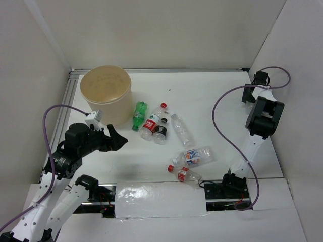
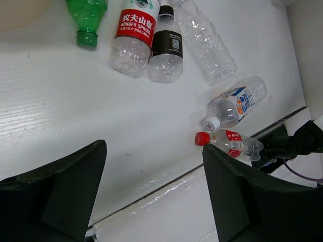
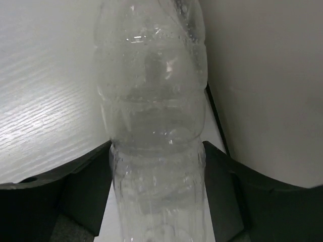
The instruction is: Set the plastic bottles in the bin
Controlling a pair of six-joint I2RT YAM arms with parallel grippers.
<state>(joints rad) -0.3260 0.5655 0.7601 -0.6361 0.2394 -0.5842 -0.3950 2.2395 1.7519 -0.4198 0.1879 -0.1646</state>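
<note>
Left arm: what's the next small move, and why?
Probably ease the open left gripper toward the green plastic bottle: it lies nearest those fingers, just beside the tan cylindrical bin, and the jaws hold nothing. The right gripper has a clear plastic bottle between its fingers.

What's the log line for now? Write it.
left gripper open, empty | right gripper holding clear bottle | six bottles on table beside bin

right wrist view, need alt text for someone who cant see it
A clear plastic bottle fills the middle of the frame, clamped between the two dark fingers of the right pincer. White table lies to its left, a pale wall to its right.
</note>
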